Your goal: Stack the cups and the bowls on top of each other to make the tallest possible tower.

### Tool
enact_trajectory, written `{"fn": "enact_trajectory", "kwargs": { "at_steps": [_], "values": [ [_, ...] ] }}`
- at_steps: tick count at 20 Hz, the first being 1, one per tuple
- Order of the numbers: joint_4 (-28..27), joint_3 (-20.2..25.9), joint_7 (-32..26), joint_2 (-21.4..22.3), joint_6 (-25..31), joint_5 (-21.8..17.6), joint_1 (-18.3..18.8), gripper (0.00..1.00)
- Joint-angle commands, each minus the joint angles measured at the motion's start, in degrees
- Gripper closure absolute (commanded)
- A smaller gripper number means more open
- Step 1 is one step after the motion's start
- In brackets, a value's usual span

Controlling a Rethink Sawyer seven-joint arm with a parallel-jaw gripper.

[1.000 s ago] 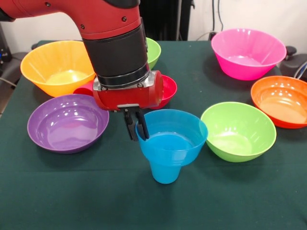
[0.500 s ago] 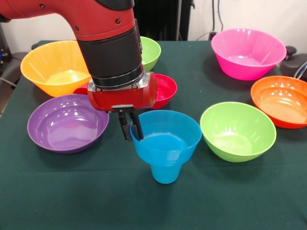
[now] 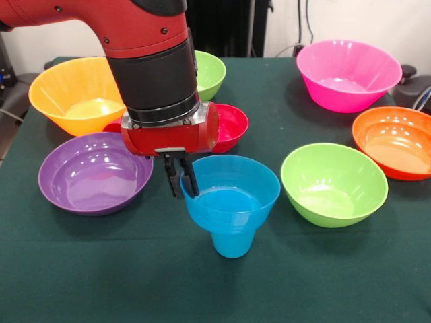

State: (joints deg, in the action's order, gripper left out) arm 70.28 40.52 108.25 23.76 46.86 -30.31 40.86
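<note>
End effector [image 3: 181, 180] pinching the left rim of the small blue bowl [image 3: 231, 192] atop the sky-blue cup [image 3: 232, 243].

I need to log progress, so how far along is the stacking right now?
Done: the small blue bowl sits on the sky-blue cup. In hand: the gripper pinches that bowl's rim. Left: the purple bowl, lime green bowl, pink bowl and the others lie unstacked.

Item count: bowls and cups on the table

Eight bowls: one yellow-orange [image 3: 79, 94], one purple [image 3: 94, 171], one red [image 3: 229, 126], two lime green [image 3: 334, 183] [image 3: 210, 73], one pink [image 3: 348, 74], one orange [image 3: 394, 141], one small blue [image 3: 231, 190]. One sky-blue cup [image 3: 233, 242].
</note>
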Motion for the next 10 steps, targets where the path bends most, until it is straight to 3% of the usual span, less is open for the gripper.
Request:
{"fn": "enact_trajectory", "kwargs": {
  "at_steps": [1, 10],
  "values": [
    [2.09, -1.02, -16.7, 0.02, 4.58, -3.88, -0.29, 1.0],
    [4.63, -1.23, -14.56, 1.0, 3.7, -3.54, -0.25, 1.0]
  ]
}}
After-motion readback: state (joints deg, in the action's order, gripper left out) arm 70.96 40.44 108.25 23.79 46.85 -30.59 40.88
